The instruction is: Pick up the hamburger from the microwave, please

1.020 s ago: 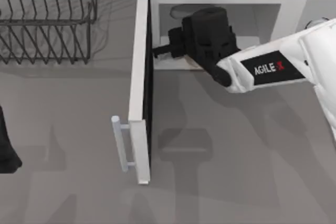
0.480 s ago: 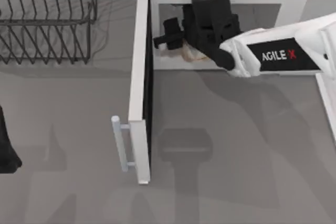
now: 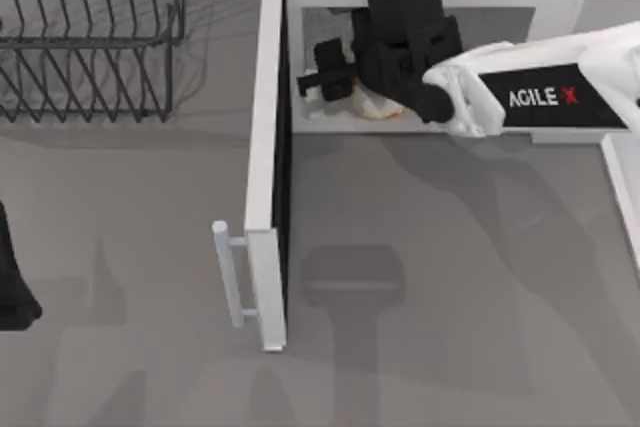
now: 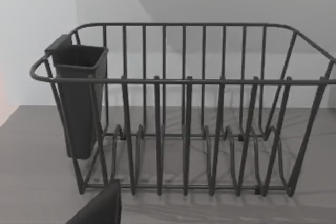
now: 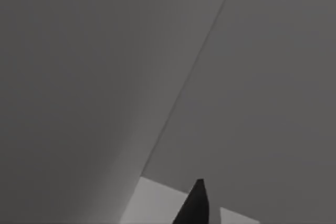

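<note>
The white microwave (image 3: 556, 9) stands at the back of the table, its door (image 3: 268, 147) swung wide open toward the front. My right arm reaches into the cavity from the right. Its black gripper (image 3: 325, 75) sits inside near the hinge side. A whitish-tan bit of the hamburger (image 3: 380, 106) peeks out just beneath the gripper body, the rest hidden by it. In the right wrist view one dark fingertip (image 5: 196, 203) shows against grey inner walls. My left gripper (image 3: 12, 282) is parked at the table's left edge.
A dark wire dish rack (image 3: 90, 37) stands at the back left, and the left wrist view looks at this rack (image 4: 184, 114) with its dark cutlery cup (image 4: 79, 98). The door's pale bar handle (image 3: 228, 272) juts out to the left.
My right arm has pushed deeper into the microwave and shifted slightly right. The hamburger's pale edge has come into sight under the gripper. The left arm has not moved.
</note>
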`<action>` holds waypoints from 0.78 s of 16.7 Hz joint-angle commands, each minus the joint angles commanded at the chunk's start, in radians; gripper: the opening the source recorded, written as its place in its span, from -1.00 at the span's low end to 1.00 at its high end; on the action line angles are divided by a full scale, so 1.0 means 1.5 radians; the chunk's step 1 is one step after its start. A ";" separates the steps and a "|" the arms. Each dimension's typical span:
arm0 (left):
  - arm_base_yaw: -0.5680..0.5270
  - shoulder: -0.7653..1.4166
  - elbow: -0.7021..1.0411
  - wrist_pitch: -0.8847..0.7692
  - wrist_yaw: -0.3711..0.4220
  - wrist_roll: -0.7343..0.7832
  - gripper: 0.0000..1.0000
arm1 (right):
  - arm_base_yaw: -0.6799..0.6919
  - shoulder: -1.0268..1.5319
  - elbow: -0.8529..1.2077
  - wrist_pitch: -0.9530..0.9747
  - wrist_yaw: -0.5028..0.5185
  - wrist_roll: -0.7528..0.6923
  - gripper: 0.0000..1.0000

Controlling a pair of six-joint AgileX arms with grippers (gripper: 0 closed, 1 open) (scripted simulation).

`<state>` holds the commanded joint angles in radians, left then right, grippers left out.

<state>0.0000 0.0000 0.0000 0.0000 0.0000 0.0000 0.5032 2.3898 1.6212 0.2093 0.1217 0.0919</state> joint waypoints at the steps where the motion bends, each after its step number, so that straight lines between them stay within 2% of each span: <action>1: 0.000 0.000 0.000 0.000 0.000 0.000 1.00 | 0.000 -0.001 -0.001 0.000 0.000 0.000 -1.00; 6: 0.000 0.000 0.000 0.000 0.000 0.000 1.00 | 0.005 -0.105 -0.103 0.008 0.042 0.014 -1.00; 13: 0.000 0.000 0.000 0.000 0.000 0.000 1.00 | 0.021 -0.469 -0.435 0.031 0.164 0.054 -1.00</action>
<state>0.0000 0.0000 0.0000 0.0000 0.0000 0.0000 0.5348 1.6862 0.9683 0.2564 0.3684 0.1732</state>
